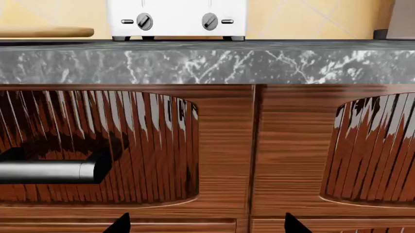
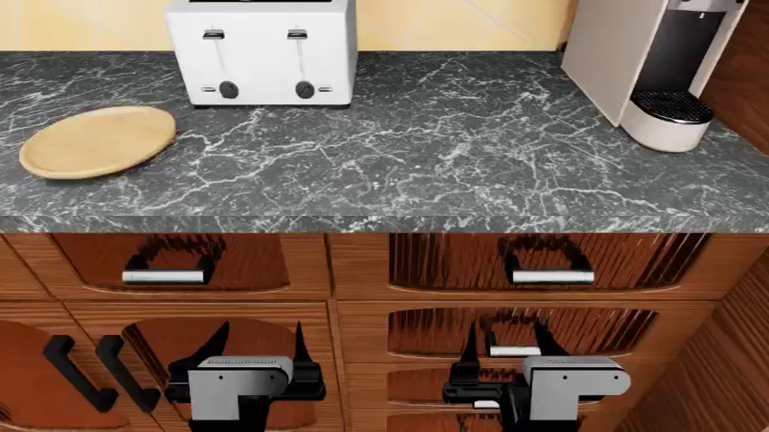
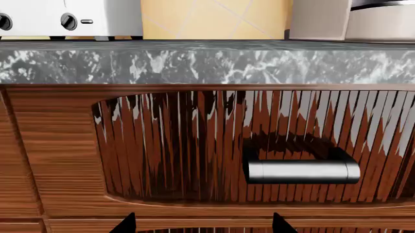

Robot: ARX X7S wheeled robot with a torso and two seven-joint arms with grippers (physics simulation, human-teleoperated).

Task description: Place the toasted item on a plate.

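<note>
The tan wooden plate point(image 2: 96, 141) lies on the dark marble counter at the left; the left wrist view catches its edge point(image 1: 45, 32). The toasted item is out of view; only the white toaster's point(image 2: 262, 54) front and the start of its top show. Both arms hang low in front of the wooden drawers, well below the counter. My left gripper point(image 2: 258, 346) point(image 1: 206, 225) is open and holds nothing. My right gripper point(image 2: 505, 346) point(image 3: 203, 225) is likewise open and empty. Each wrist view shows just the two dark fingertips against the drawer fronts.
A white coffee machine point(image 2: 655, 63) stands at the counter's back right. The marble counter edge point(image 2: 384, 220) overhangs drawers with silver bar handles point(image 2: 162, 275) point(image 2: 553, 275). Black cabinet handles point(image 2: 78, 373) sit low at the left. A wood side panel rises at the far right.
</note>
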